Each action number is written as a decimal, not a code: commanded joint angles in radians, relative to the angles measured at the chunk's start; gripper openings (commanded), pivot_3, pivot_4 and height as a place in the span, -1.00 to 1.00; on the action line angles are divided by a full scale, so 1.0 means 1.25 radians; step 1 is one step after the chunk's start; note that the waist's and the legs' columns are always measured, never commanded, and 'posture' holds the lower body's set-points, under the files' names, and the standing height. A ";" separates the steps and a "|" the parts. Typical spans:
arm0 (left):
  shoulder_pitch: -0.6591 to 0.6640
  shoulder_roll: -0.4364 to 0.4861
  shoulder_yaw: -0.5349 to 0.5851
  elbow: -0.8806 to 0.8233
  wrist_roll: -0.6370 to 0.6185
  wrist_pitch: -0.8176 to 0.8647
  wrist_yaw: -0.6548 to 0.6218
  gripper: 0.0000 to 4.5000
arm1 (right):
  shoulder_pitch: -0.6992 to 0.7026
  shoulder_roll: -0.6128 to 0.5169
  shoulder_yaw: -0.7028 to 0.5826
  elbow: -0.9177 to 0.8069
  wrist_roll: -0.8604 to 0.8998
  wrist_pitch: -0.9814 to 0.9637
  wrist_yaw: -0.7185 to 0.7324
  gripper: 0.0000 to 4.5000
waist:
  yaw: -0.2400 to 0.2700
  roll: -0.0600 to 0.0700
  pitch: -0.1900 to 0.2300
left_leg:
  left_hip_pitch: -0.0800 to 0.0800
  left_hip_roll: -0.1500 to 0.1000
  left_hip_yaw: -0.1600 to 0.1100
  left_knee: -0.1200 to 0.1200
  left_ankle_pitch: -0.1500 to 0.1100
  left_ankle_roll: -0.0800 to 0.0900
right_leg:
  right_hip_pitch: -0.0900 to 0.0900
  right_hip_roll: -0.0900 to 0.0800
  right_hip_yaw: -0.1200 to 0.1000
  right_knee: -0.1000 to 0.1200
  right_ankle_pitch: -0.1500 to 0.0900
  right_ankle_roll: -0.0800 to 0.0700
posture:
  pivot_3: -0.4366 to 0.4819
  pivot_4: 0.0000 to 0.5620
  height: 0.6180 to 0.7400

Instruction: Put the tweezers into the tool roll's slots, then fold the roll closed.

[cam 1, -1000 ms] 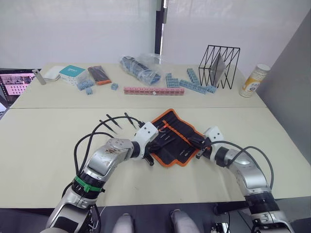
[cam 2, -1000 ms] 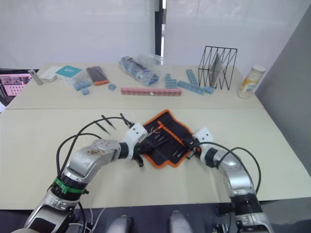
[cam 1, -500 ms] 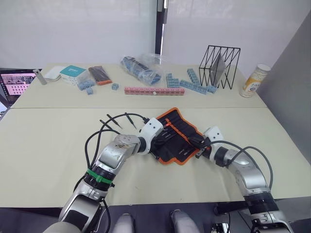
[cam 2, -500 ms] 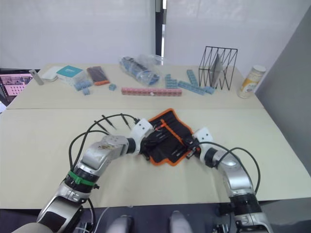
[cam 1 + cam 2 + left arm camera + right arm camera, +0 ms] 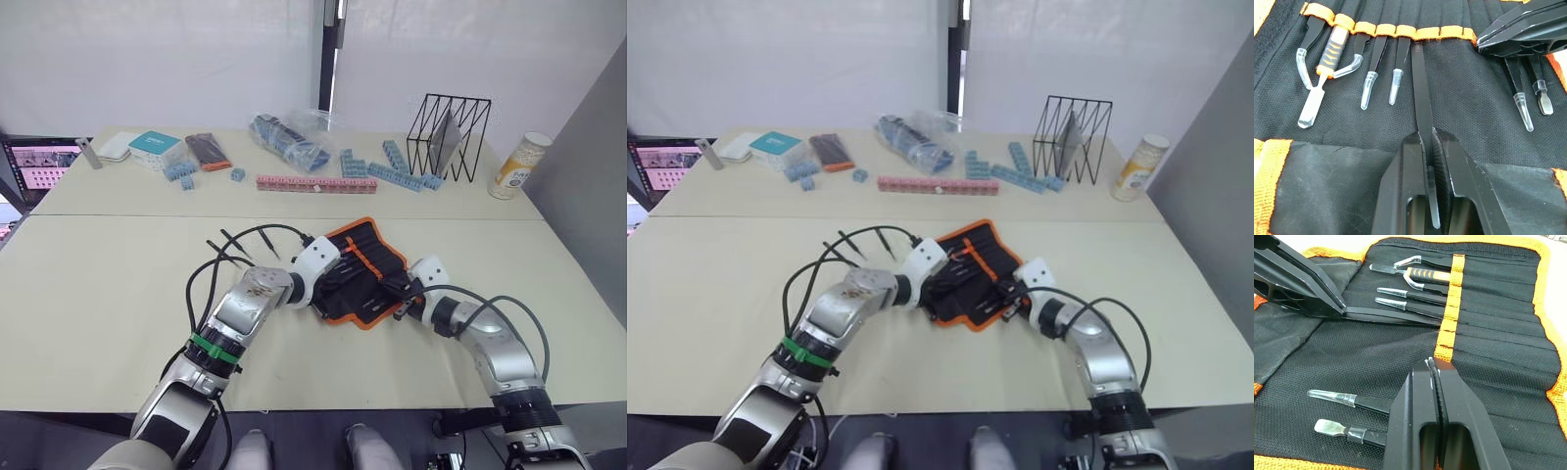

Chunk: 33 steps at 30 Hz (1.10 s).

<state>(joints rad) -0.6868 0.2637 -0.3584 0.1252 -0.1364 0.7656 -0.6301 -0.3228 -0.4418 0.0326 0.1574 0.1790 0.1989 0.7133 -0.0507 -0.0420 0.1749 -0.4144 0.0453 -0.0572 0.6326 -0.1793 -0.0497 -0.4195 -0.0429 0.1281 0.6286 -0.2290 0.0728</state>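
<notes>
Tweezers (image 5: 1421,88) stand clamped between the two black fingers (image 5: 1405,181) of the left tool (image 5: 1428,147), the slim black shaft running up from the fingertips to the orange inner strip (image 5: 1400,31) of the tool roll (image 5: 370,271), where its upper end meets one of the slots (image 5: 1418,46). Beside it on the roll's inner face, several other slim tools already sit in neighbouring slots, their tips capped in clear plastic, along with one tool that has an orange-and-black grip (image 5: 1332,51). Two more capped tools (image 5: 1520,98) lie on the far side of the held tweezers, near the right tool. The right tool (image 5: 1433,367) has its fingers pressed together, their tips resting on the orange strip of the roll and holding nothing that can be seen apart from the fabric. The roll lies open and flat on the tabletop (image 5: 98,294) between the two arms, orange trim around its edge. More tweezers (image 5: 235,250) lie loose on the tabletop just beside the left arm. Farther back stand a black wire rack (image 5: 446,132), a row of pink blocks (image 5: 313,183) and a can (image 5: 517,164).
</notes>
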 commanded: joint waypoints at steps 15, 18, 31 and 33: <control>-0.014 -0.046 0.013 0.049 0.025 -0.101 -0.004 -0.99 | 0.002 -0.010 0.000 0.026 -0.017 -0.002 -0.007 -1.00 | 0.002 0.000 0.000 | 0.000 0.000 0.000 0.001 0.000 0.000 | 0.000 0.000 0.000 0.001 0.000 0.000 | -0.05 -0.47 0.95; -0.030 -0.059 0.009 0.096 0.035 -0.133 -0.007 -0.99 | 0.010 -0.015 -0.003 0.015 -0.017 0.001 -0.010 -1.00 | 0.003 0.000 0.000 | 0.000 0.000 0.000 0.001 0.000 0.000 | 0.000 0.000 0.000 0.001 0.000 0.000 | -0.05 -0.47 0.95; -0.185 -0.143 0.024 0.437 0.073 -0.375 -0.074 -0.99 | 0.042 -0.025 -0.008 -0.025 -0.011 0.021 -0.024 -1.00 | 0.005 0.000 0.000 | 0.000 -0.001 0.000 0.001 0.000 0.000 | 0.000 0.000 0.000 0.000 0.000 0.000 | -0.05 -0.47 0.95; -0.215 -0.150 0.012 0.492 0.093 -0.422 -0.100 -0.99 | 0.045 -0.026 -0.011 -0.030 -0.010 0.023 -0.028 -1.00 | 0.006 0.000 0.000 | 0.000 -0.001 0.000 0.001 0.000 0.000 | 0.000 0.000 0.000 0.000 0.000 0.000 | -0.05 -0.47 0.95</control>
<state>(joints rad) -0.9128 0.0871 -0.3380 0.7194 -0.0390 0.2989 -0.7295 -0.2868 -0.4606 0.0285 0.1183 0.1778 0.2048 0.6872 -0.0431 -0.0419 0.1748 -0.4150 0.0442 -0.0573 0.6337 -0.1791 -0.0495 -0.4193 -0.0430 0.1287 0.6288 -0.2289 0.0733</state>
